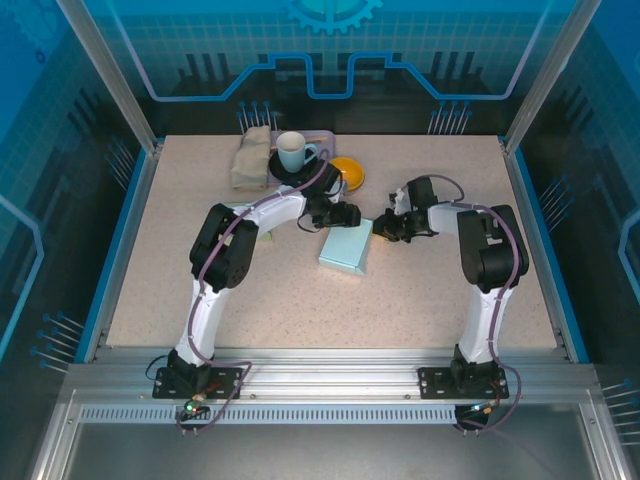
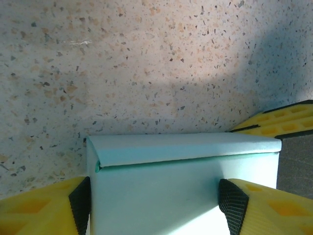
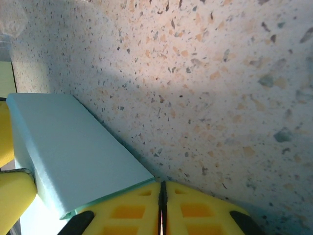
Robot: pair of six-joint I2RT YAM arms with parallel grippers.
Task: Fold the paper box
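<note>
The light teal paper box (image 1: pixel 347 248) lies closed at the table's middle. Its folded top flap (image 2: pixel 181 147) runs across the left wrist view. My left gripper (image 1: pixel 343 215) sits at the box's far end, open wide (image 2: pixel 155 205). Its left pad (image 2: pixel 80 203) is against the box's side edge, and its right pad (image 2: pixel 232 205) lies over the box's face. My right gripper (image 1: pixel 386 228) is at the box's far right corner, its yellow fingers (image 3: pixel 127 213) pressed together with nothing between them. The box (image 3: pixel 73 152) lies just left of those fingers, one edge running under the left one.
At the back of the table stand a light blue mug (image 1: pixel 292 151) on a dark saucer, a folded beige cloth (image 1: pixel 250 156) and a yellow dish (image 1: pixel 349 172). Blue rails (image 1: pixel 528 230) border the speckled tabletop. The right gripper's yellow finger (image 2: pixel 279 120) shows beside the box.
</note>
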